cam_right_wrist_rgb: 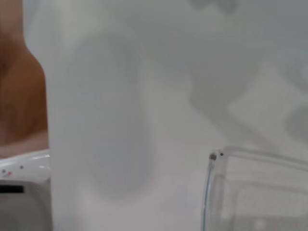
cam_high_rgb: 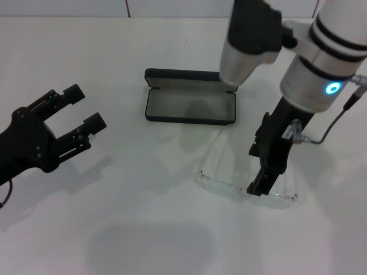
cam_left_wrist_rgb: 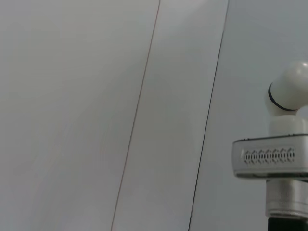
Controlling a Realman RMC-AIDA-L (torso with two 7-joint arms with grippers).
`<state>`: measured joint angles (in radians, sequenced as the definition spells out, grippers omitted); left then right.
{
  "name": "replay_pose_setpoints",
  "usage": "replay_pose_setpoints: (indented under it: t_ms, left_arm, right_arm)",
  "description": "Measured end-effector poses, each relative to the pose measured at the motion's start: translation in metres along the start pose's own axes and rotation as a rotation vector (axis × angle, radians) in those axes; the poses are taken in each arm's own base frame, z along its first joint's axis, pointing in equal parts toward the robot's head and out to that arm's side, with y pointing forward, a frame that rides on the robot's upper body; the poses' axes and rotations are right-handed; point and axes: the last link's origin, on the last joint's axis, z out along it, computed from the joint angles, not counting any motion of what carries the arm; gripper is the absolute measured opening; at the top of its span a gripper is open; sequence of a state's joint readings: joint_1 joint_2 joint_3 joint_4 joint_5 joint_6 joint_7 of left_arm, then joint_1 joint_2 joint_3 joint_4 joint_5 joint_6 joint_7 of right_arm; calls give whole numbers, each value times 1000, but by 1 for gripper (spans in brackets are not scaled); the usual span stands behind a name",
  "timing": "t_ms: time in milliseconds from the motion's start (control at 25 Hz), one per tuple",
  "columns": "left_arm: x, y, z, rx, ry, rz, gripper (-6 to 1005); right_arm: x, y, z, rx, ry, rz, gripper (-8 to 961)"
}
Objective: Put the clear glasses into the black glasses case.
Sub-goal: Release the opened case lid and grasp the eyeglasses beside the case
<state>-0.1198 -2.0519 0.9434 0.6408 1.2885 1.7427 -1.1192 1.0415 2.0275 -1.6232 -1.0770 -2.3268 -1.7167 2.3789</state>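
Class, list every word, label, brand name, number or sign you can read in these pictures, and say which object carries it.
No text can be read in any view.
The black glasses case lies open, grey lining up; no lettering shows.
The clear glasses bear no mark.
The right gripper and left gripper show no labels.

Right gripper [cam_high_rgb: 259, 182] hides part of clear glasses [cam_high_rgb: 229, 172] front; jaw state unclear.

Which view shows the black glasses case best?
The head view: the black glasses case lies open on the table, grey lining up, behind the clear glasses. Neither wrist view shows the case at all.
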Motion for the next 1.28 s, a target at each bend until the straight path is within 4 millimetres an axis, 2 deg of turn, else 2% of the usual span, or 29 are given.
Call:
replay_pose_setpoints:
  t_ms: [320, 800, 1160, 1280]
  left_arm:
    - [5, -4, 4, -3, 13, 16, 771]
    - [9, -4, 8, -34, 18, 27, 767]
    - [6, -3, 5, -46, -18, 31, 757]
    - [7, -3, 4, -45, -19, 33, 754]
  right_arm:
    - [-2, 1, 25, 10, -26, -4, 792]
    - [-6, 4, 48, 7, -19, -7, 744]
    - [-3, 4, 54, -7, -22, 1, 709]
    - [-1, 5, 55, -9, -17, 2, 596]
